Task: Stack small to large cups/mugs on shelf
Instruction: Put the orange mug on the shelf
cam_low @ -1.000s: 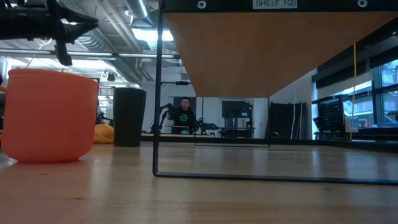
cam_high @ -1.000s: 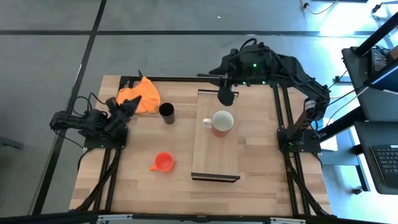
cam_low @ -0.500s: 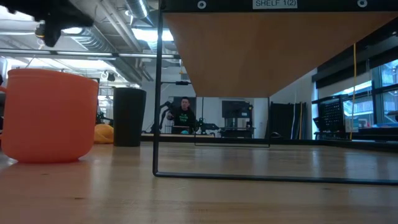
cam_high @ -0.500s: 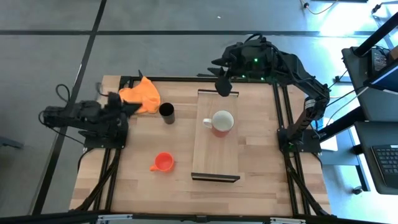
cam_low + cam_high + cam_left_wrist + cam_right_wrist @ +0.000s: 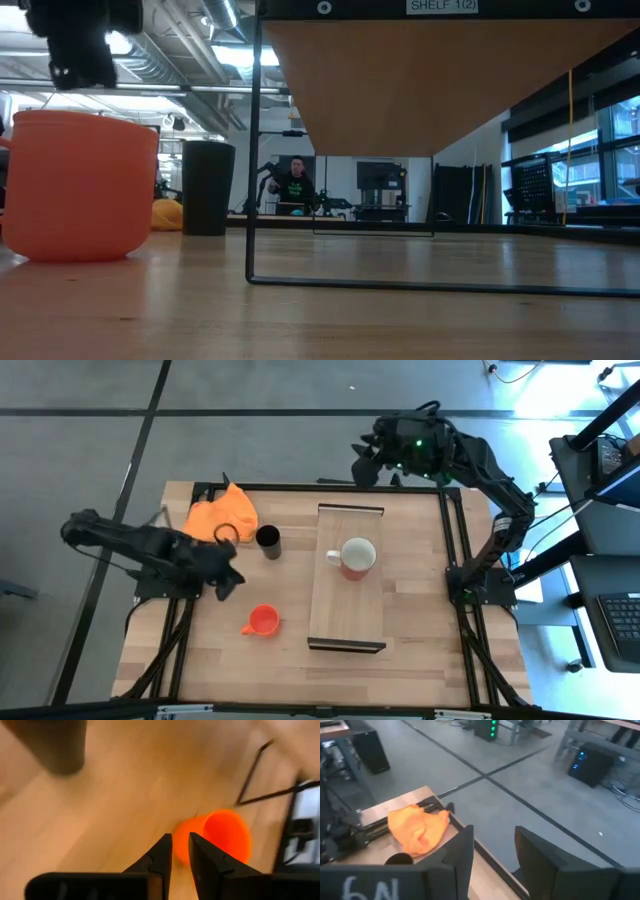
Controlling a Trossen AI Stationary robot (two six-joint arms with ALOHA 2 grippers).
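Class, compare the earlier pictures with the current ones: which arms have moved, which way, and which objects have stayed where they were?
The left tool swung from beside the orange cloth toward the small orange mug, nearly shut and holding nothing. The right tool drew back from the light wooden shelf board past the table's far edge. The orange mug, the black cylindrical cup and the white-and-red mug stayed put.
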